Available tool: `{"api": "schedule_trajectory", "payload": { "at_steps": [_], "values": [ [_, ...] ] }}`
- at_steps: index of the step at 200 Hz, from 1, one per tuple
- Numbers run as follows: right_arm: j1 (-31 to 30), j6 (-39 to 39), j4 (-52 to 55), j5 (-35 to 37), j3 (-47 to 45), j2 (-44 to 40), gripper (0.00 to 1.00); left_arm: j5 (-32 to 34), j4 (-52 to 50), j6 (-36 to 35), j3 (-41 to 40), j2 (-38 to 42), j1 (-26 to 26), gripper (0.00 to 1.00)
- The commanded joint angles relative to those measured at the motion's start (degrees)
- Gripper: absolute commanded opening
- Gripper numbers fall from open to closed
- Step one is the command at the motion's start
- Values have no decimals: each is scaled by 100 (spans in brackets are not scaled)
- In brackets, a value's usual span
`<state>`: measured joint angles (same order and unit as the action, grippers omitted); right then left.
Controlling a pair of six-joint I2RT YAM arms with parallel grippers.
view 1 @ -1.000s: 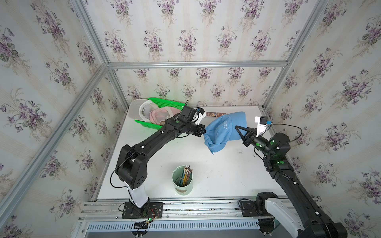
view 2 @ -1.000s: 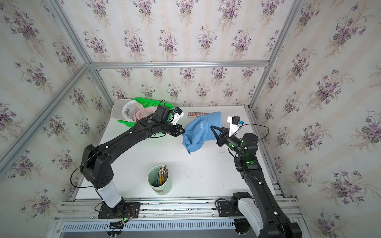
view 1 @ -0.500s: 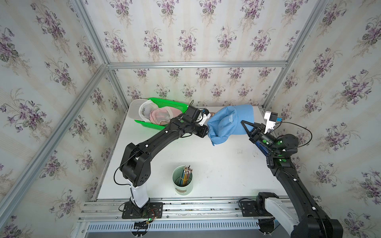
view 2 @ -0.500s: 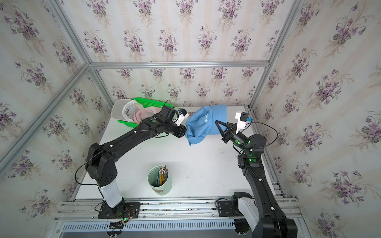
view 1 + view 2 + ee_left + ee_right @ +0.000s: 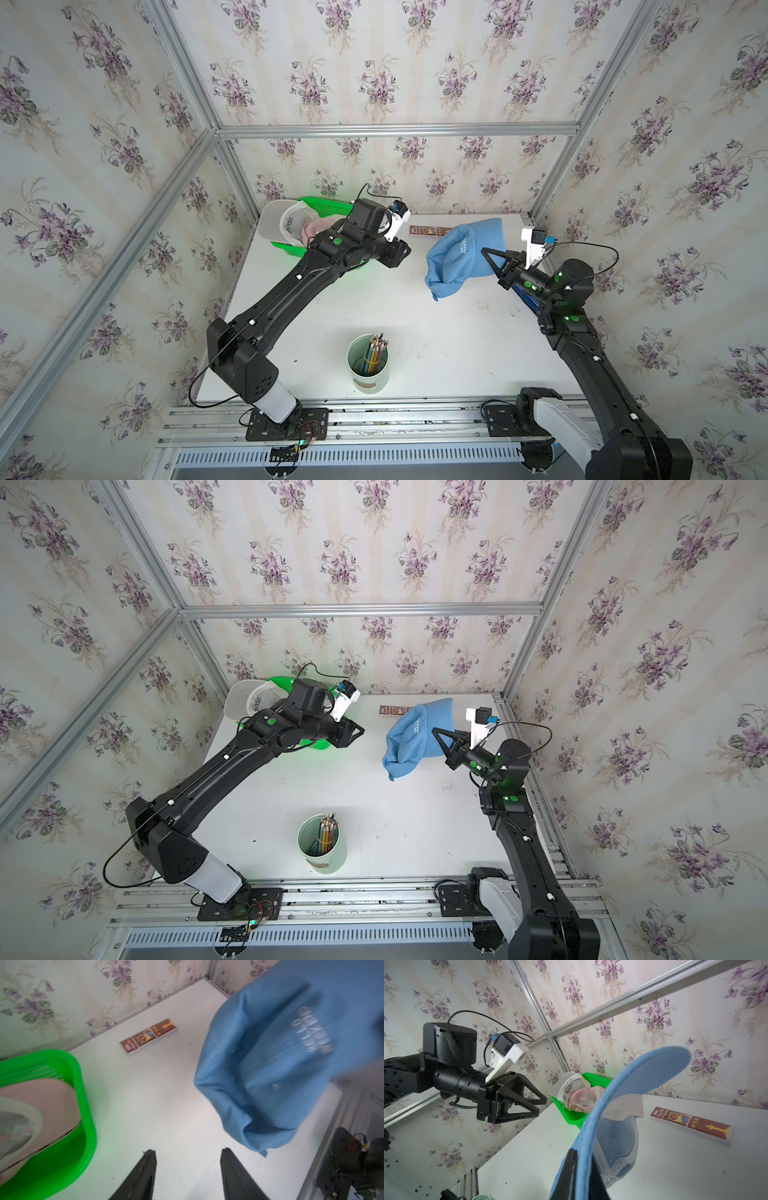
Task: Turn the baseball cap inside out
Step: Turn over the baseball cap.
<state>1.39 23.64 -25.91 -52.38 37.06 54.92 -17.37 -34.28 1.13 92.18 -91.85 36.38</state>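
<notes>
**Blue cap hanging from the right hand, left hand off it**

The right hand (image 5: 487,254) is clamped on the brim of the blue baseball cap (image 5: 455,259), holding it in the air over the right half of the worktop (image 5: 316,332), towards the far right corner. The cap's long axis runs steeply: the brim points up and towards the far edge, and the crown sags down towards the worktop. The lettered outer face is turned to the left hand (image 5: 188,1157), the pale lining to the right arm. A second ago the left hand was pressed together against the crown. Now its fingers stand apart and it has drawn back to the left, with bare worktop between it and the cap. The green basket (image 5: 291,250) of caps sits in the far left corner, and the cup of pencils (image 5: 368,368) stands near the front edge.
</notes>
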Motion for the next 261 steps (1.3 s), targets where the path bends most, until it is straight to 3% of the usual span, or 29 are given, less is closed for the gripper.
{"api": "schedule_trajectory", "payload": {
  "at_steps": [1, 41, 86, 122, 170, 221, 261],
  "values": [
    [-7, 291, -976, -843, 1, 71, 0, -643, 606, -988, -305, -30, 204, 62],
    [-7, 562, -1602, -1741, 279, 440, 0, -1255, 951, -1457, -703, 76, 150, 73],
    [2, 1263, -2596, -2182, 449, 767, 0, -1178, 1210, -1765, -860, 115, 183, 81],
    [2, 2412, -4116, -2284, 378, 987, 0, -816, 1350, -1941, -1017, 106, 349, 81],
    [2, 5311, -7841, -2389, 317, 1921, 0, -486, 1942, -2335, -1437, 241, 461, 80],
    [-16, 5548, -7872, -2306, 382, 2068, 0, -746, 2975, -2262, -1850, 315, 489, 80],
    [-42, 5580, -7823, -2358, 328, 1997, 0, -1144, 3299, -2058, -1613, 58, 493, 77]
  ]
}}
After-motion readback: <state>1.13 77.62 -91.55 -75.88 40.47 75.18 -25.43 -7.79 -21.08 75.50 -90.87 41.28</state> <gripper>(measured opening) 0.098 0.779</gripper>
